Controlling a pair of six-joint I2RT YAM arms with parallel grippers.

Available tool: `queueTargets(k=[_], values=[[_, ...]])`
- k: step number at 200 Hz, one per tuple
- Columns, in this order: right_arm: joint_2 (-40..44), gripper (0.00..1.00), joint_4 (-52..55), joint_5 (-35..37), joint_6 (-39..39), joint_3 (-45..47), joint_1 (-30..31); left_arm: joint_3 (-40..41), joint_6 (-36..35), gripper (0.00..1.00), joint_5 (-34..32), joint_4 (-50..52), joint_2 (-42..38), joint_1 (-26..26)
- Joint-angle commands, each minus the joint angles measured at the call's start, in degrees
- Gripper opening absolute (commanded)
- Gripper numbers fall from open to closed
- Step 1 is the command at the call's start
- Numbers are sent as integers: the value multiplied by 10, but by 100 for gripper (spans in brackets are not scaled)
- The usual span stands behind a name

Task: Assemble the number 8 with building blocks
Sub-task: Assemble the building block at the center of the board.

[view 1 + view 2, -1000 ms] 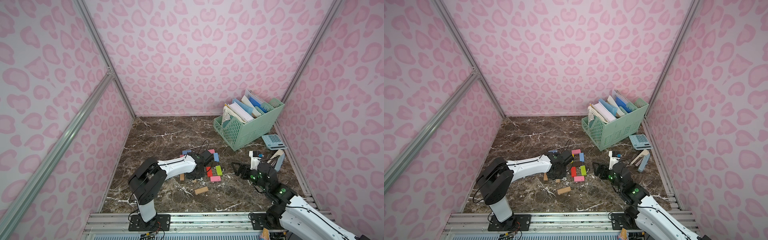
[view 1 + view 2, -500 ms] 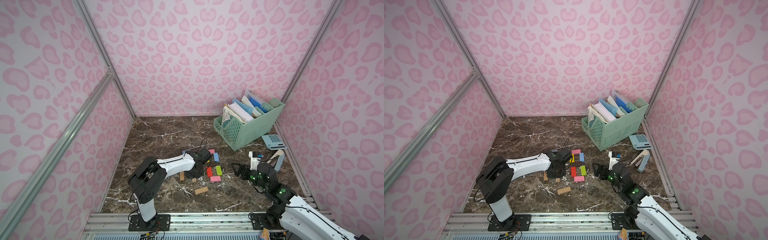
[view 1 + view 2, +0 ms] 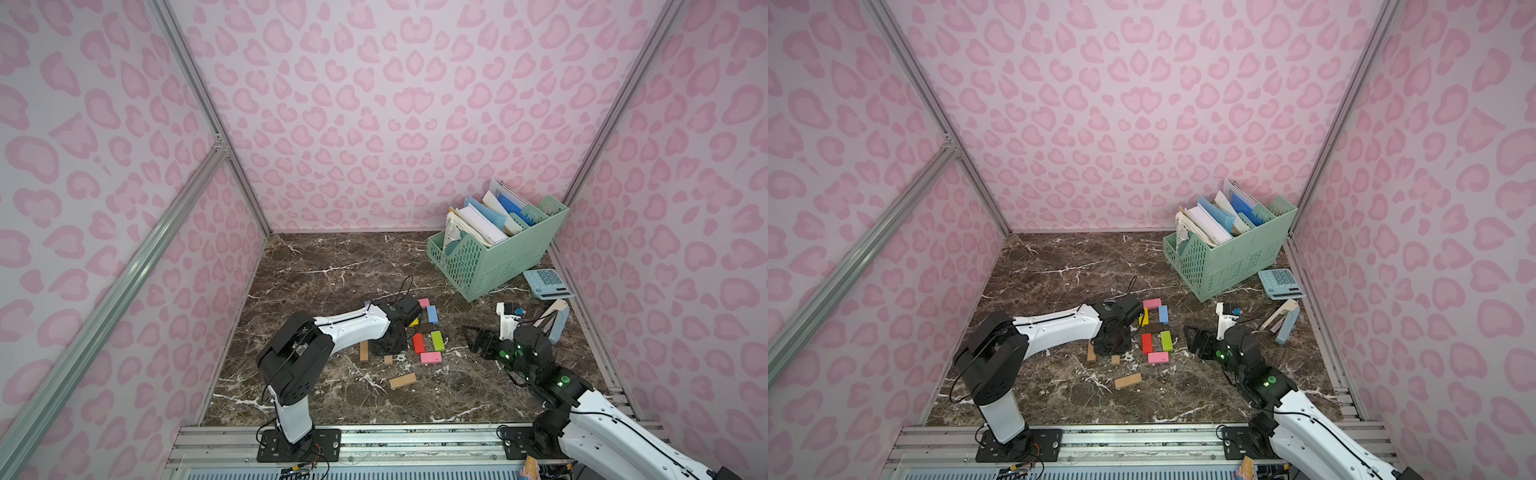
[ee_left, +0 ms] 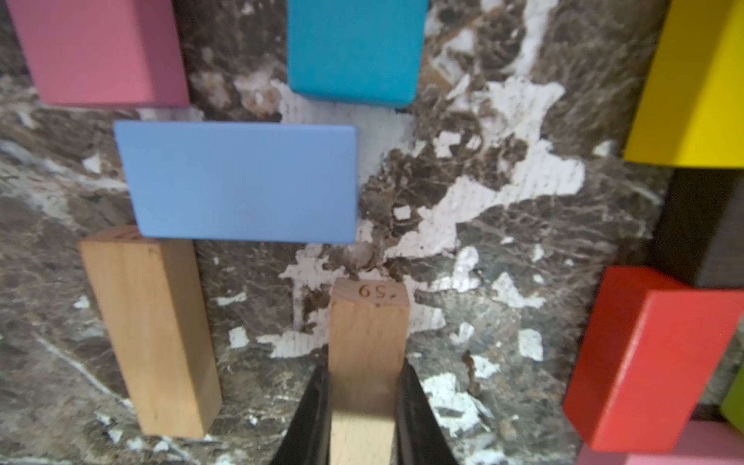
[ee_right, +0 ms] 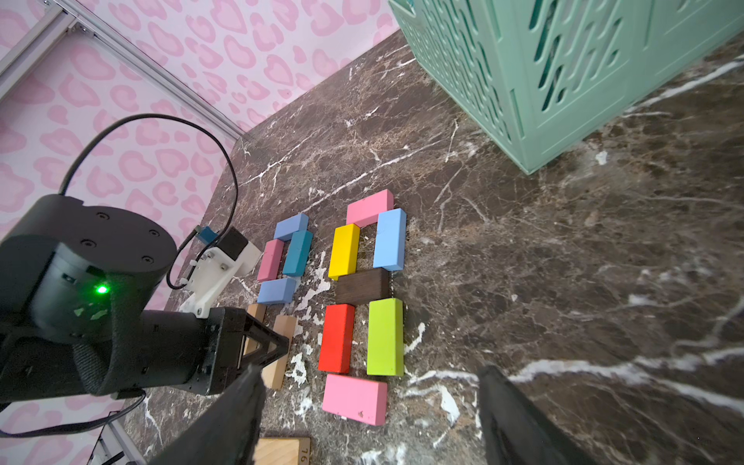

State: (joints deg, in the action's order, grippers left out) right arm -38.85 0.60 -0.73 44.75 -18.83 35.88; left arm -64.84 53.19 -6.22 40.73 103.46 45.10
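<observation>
In both top views a figure 8 of seven building blocks lies mid-table: pink (image 3: pixel 424 302), yellow (image 5: pixel 343 250), light blue (image 3: pixel 432 314), dark brown (image 5: pixel 361 286), red (image 3: pixel 418 343), green (image 3: pixel 1166 340), pink (image 3: pixel 1158 357). Left of it sit a blue block (image 5: pixel 290 226), a pink one (image 5: pixel 270 259), a teal one (image 4: pixel 354 48), a second blue one (image 4: pixel 241 181) and a tan wood block (image 4: pixel 149 334). My left gripper (image 4: pixel 364 402) is shut on another tan wood block (image 4: pixel 368 322), low over the marble beside them. My right gripper (image 5: pixel 370 374) hangs open to the right of the 8, holding nothing.
A loose tan block (image 3: pixel 402 380) lies nearer the front. A mint-green file basket (image 3: pixel 498 262) with papers stands at the back right, a calculator (image 3: pixel 547 283) beside it. A tan and blue-grey desk tool (image 3: pixel 555 320) leans near the right wall.
The left wrist has shifted slightly over the left group of blocks, still shut on the tan block. The right arm has not moved.
</observation>
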Motion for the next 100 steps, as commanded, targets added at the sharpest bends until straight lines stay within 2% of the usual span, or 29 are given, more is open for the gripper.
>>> queueTargets(k=[1, 100], values=[[0, 84, -13, -2, -2, -1, 0, 2, -2, 7, -17, -32, 10, -4], [-5, 84, -18, -5, -3, -2, 0, -1, -1, 2, -24, -22, -10, -5]])
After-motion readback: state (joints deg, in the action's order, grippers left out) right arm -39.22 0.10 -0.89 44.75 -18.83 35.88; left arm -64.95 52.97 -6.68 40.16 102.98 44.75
